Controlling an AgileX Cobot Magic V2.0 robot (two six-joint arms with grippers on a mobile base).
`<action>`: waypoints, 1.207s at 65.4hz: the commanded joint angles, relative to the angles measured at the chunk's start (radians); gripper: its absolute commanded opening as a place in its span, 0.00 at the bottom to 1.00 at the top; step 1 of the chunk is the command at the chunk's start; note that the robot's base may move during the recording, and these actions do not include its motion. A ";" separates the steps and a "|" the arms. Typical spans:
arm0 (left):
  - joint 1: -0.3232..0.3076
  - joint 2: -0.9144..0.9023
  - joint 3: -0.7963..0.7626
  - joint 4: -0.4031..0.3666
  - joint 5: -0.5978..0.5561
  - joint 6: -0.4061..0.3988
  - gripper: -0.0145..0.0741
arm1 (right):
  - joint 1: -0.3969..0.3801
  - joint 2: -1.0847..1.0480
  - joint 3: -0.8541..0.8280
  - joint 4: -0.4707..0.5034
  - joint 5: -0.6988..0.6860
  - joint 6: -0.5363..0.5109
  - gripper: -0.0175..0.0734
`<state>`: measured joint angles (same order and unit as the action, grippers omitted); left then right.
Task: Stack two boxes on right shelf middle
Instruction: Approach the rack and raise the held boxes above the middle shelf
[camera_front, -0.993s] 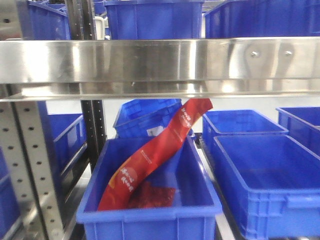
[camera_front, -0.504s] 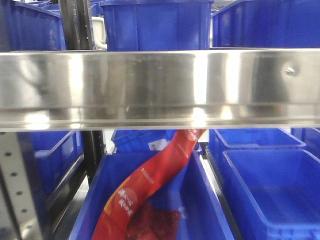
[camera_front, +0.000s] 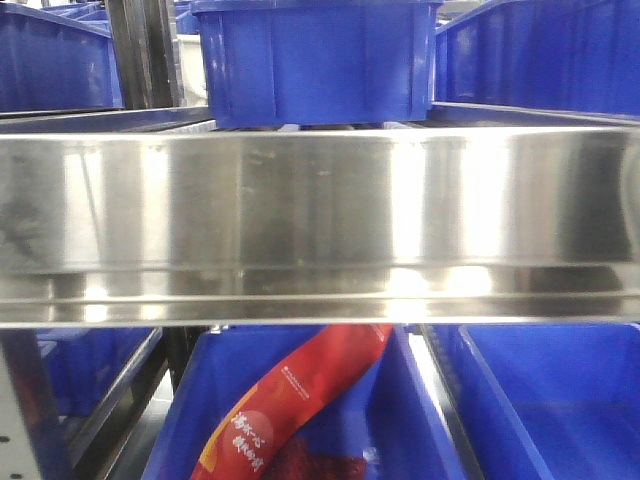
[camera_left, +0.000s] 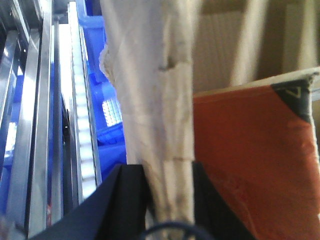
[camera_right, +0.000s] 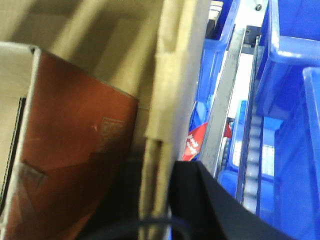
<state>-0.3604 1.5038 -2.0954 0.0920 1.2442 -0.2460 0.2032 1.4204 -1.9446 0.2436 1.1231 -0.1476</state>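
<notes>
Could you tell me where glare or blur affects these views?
Front view: bright glare bands across the shiny steel shelf lip. Left wrist view: the taped pale cardboard flap is soft. Right wrist view: the pale cardboard edge is blurred.

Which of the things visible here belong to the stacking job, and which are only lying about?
For the job:
cardboard box, clamped by the left tool and the right tool
steel shelf

Lying about:
blue bin above the shelf lip
blue bins below
red packet in one lower bin
</notes>
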 joint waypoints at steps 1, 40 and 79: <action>0.006 -0.020 -0.016 0.008 -0.041 0.000 0.04 | -0.009 -0.011 -0.010 -0.034 -0.053 -0.008 0.02; 0.006 -0.020 -0.016 0.008 -0.041 0.000 0.04 | -0.009 -0.011 -0.010 -0.034 -0.053 -0.008 0.02; 0.006 -0.020 -0.016 0.008 -0.041 0.000 0.04 | -0.009 -0.011 -0.010 -0.034 -0.053 -0.008 0.02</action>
<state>-0.3604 1.5038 -2.0954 0.0920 1.2442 -0.2460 0.2032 1.4204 -1.9446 0.2436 1.1231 -0.1476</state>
